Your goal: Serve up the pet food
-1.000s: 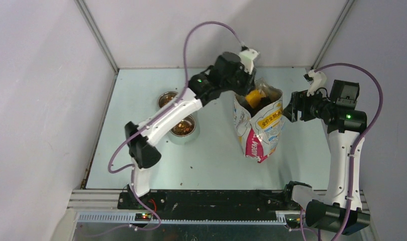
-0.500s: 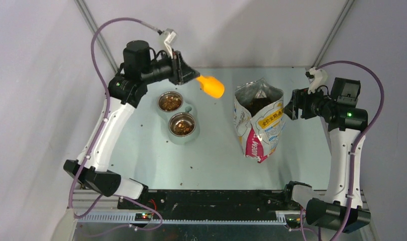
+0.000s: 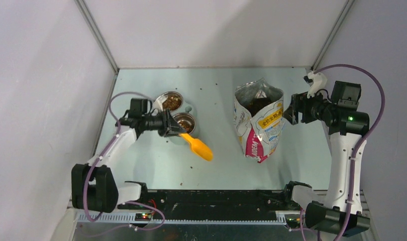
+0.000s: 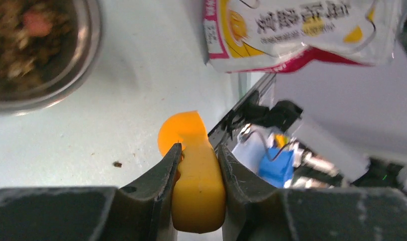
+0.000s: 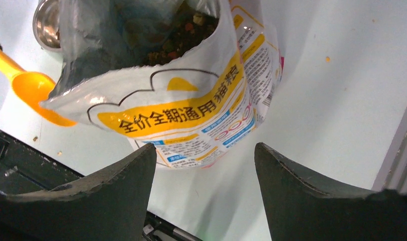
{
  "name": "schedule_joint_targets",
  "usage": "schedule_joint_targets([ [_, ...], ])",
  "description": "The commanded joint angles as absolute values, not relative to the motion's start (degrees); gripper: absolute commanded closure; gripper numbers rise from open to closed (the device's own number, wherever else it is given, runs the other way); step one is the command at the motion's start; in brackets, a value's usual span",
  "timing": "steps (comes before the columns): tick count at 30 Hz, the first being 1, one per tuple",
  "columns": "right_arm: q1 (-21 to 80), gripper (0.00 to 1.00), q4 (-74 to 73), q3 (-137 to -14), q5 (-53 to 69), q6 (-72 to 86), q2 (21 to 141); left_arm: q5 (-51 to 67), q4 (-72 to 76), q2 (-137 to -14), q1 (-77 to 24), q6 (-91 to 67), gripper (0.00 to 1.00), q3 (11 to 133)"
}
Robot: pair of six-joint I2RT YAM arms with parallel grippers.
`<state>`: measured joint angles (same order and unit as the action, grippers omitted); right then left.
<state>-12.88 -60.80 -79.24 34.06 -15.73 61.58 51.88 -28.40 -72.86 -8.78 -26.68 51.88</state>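
Pet food fills two steel bowls (image 3: pixel 170 101) (image 3: pixel 183 123) at the left and shows as dark kibble (image 5: pixel 184 30) inside the open printed bag (image 3: pixel 259 123), which stands upright at centre right. My left gripper (image 3: pixel 177 131) (image 4: pixel 199 146) is shut on the handle of the orange scoop (image 3: pixel 199 148) (image 4: pixel 196 186). It holds the scoop low over the table just right of the near bowl, and the scoop's cup looks plain orange. My right gripper (image 3: pixel 288 111) (image 5: pixel 204 145) stands open beside the bag's right side, apart from it, with nothing between its fingers.
The bowls sit in a pale green holder (image 3: pixel 177 138). A few stray crumbs (image 4: pixel 117 164) lie on the table. Enclosure walls close off the left, back and right. A black rail (image 3: pixel 216 198) runs along the near edge.
My left arm lifted the scoop out of the bag, swung it left toward the bowls, then lowered it in front of the near bowl. The right arm and bag have not moved.
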Motion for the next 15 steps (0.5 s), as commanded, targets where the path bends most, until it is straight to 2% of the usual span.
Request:
schedule_joint_targets([
  [1,-12.7,0.25,-63.6,-80.8,36.3,-19.1,58.6,51.4,-17.4,-67.9,-1.5,-42.6,1.0,41.8],
  [9,-12.6,0.25,-64.6,-79.6,39.6,-17.9,56.9,43.4,-19.3,-69.5,11.0,-47.7,1.0,27.3],
  [11,-12.4,0.25,-64.4,-78.8,40.2,-17.7,56.1,41.0,-21.5,-69.7,12.9,-47.6,0.95,26.1],
  [15,-12.2,0.25,-63.7,-77.7,40.3,-16.7,55.5,37.5,-24.8,-70.4,15.5,-46.8,0.75,25.7],
])
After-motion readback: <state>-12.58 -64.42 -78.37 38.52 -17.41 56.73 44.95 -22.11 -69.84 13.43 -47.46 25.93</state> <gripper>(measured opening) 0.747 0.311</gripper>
